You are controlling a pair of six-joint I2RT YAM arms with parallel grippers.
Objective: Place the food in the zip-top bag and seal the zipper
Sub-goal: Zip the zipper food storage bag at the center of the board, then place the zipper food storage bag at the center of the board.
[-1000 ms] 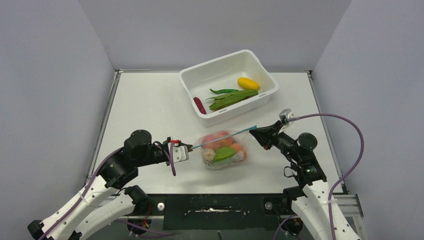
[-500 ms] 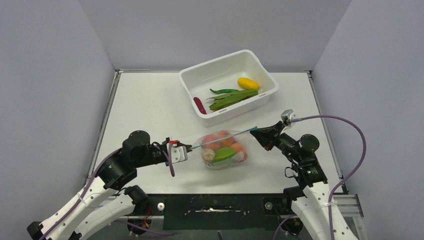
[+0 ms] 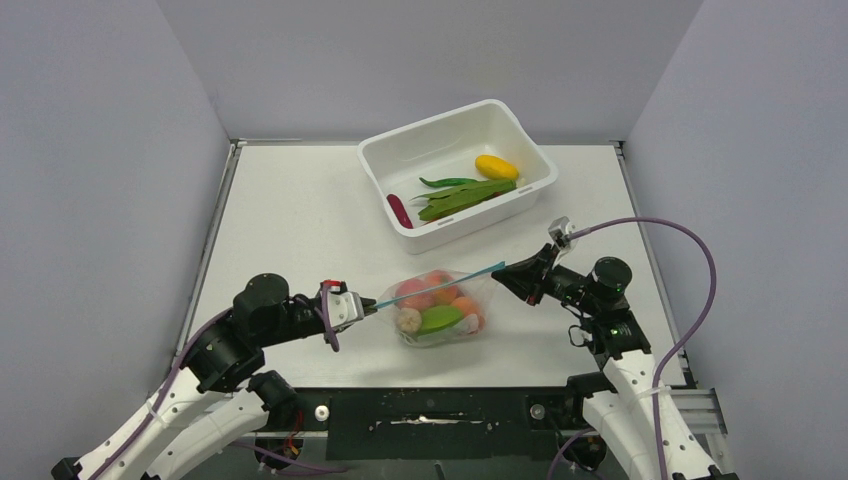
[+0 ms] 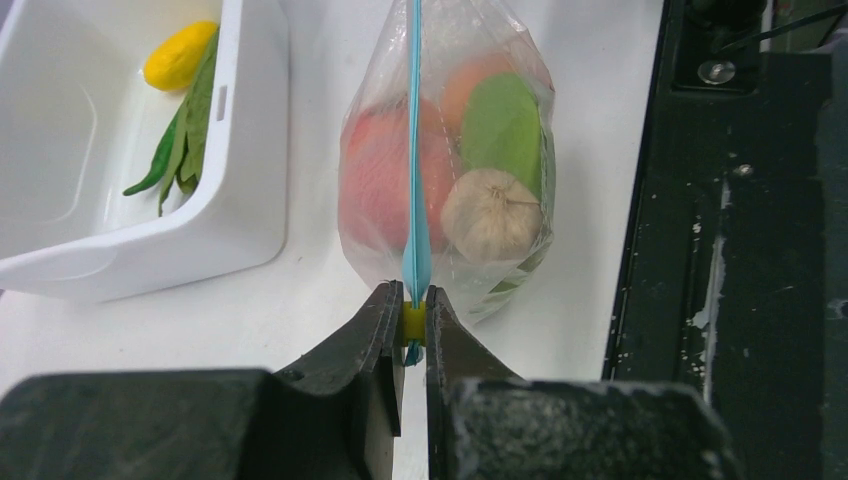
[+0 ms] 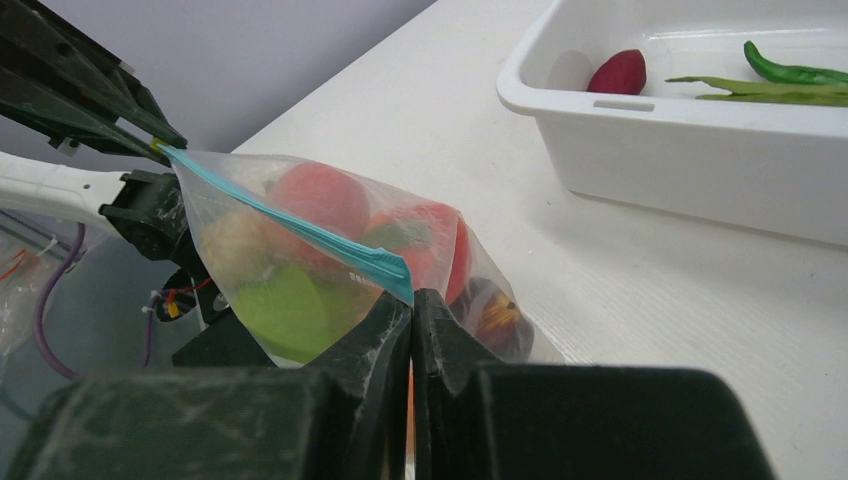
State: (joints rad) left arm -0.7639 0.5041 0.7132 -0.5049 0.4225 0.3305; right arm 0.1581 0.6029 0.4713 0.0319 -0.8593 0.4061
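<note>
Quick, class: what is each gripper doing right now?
Left gripper: shut on one end of the zipper.
Right gripper: shut on the zipper's other end.

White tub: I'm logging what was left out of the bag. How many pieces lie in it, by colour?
yellow piece: 1
red piece: 1
green pieces: 2, a dark slim pod and a paler leafy bunch counted as one
Total: 4
</note>
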